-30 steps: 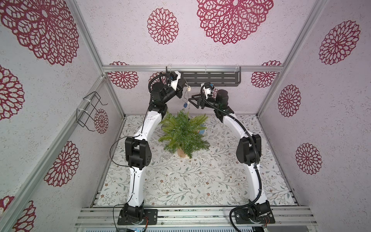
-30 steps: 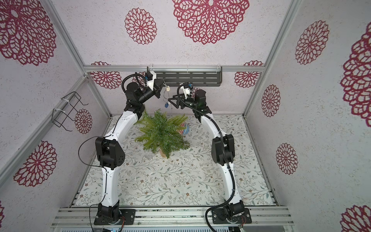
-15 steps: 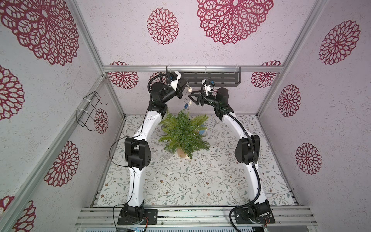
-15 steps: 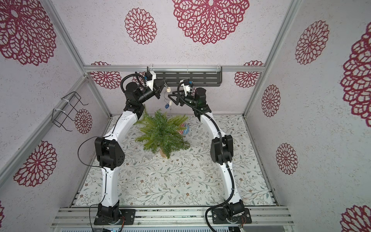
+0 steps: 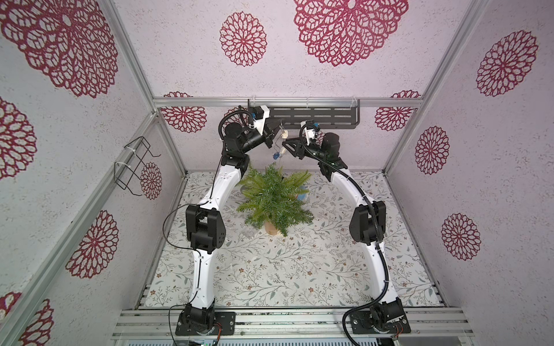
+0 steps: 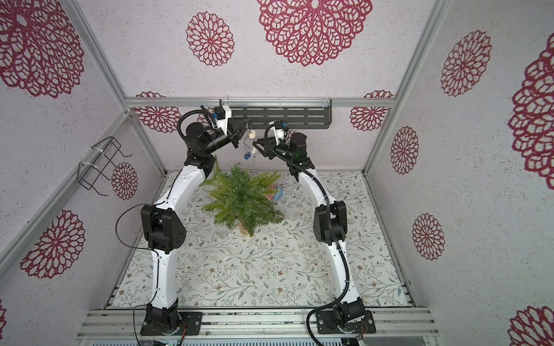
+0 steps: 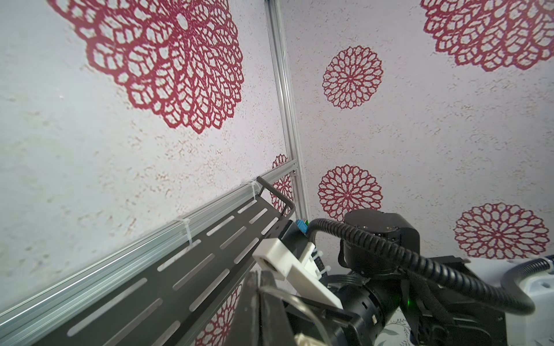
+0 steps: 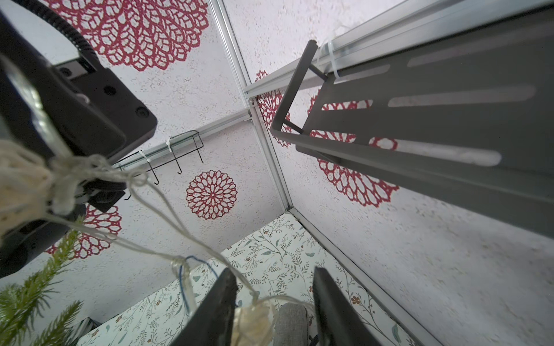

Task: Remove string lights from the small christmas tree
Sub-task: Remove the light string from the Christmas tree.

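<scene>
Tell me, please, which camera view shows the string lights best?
The right wrist view: the string lights appear close up, wire and cream balls. Both top views show tiny balls; the left wrist, a scrap.

Pale textured walls [image 5: 186,60] printed with crimson lace medallions [image 5: 349,27] meet at aluminium struts [image 5: 132,60]. A black slotted shelf [image 5: 326,115] hangs on the back wall, fixed with white zip ties [image 7: 189,233] to a horizontal rail [image 5: 195,102] just behind it. In both top views a black wire rack [image 5: 133,166] hangs left of the shelf and lower, on the side wall. Below the shelf lies the counter [image 5: 269,269], covered in white cloth with leafy sprigs and small flowers. Ribbed aluminium bars [image 5: 299,322] edge the counter on the side farthest from the shelf. The light is soft and even.
</scene>
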You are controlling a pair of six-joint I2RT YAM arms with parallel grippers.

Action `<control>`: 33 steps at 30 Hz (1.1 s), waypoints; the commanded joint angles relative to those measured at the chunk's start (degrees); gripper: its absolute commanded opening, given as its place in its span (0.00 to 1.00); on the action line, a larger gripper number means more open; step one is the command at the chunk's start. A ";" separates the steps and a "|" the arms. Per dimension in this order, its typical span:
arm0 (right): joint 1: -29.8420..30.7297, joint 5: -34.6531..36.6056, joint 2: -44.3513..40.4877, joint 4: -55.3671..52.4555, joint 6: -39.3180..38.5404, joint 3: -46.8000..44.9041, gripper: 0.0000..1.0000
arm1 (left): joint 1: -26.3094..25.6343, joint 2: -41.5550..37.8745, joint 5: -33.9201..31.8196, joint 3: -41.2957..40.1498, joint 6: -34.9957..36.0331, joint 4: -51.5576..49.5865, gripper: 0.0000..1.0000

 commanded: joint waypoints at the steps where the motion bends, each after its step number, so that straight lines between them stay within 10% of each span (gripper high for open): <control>1: 0.42 -1.09 -0.14 3.24 0.45 2.79 0.39 | 0.25 -0.84 1.51 0.99 -2.05 2.05 0.00; 17: 1.26 -3.40 -0.86 4.96 -0.23 2.78 0.37 | 0.26 -1.06 1.80 0.38 -0.64 -0.50 0.00; 20: 1.30 -4.15 -0.79 6.07 0.35 2.79 0.68 | 0.31 -0.93 1.80 0.37 -0.71 -0.56 0.00; 23: 1.33 -4.16 -0.77 6.46 0.31 2.75 0.75 | 0.28 -0.89 1.97 0.39 -0.89 -0.43 0.00; 33: 0.61 -2.13 -1.12 3.64 -0.84 2.75 0.45 | 0.43 -1.44 1.38 -0.61 -0.65 -0.18 0.04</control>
